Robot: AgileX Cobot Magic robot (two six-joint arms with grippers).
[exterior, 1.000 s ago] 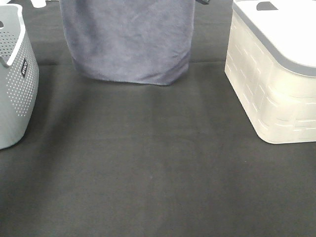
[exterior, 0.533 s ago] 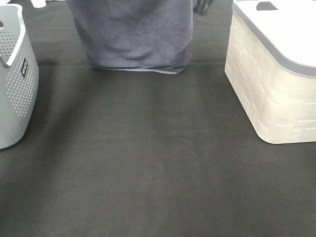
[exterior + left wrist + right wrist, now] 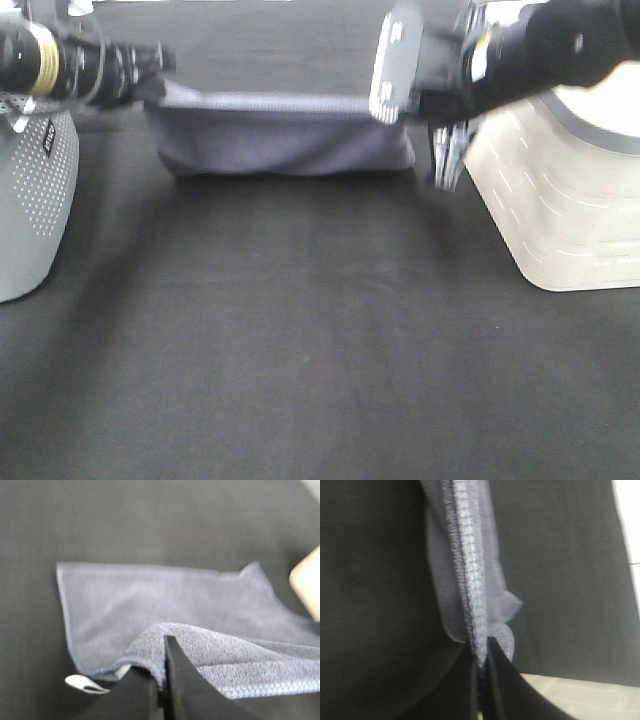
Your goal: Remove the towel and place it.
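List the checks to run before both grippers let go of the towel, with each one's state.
1. Left gripper shut on a towel corner: ok.
2. Right gripper shut on the towel's hem: ok.
3. Towel's lower part lying on the table: ok.
4. Towel apart from the grey basket and the white bin: ok.
5. Towel spread flat: not ok, its top hem is held above the table.
6. Right arm clear of the white bin: cannot tell, they overlap in the high view.

The left end effector [image 3: 164, 652] and right end effector [image 3: 482, 655] are held apart, each clamped on the towel [image 3: 150, 600] edge.
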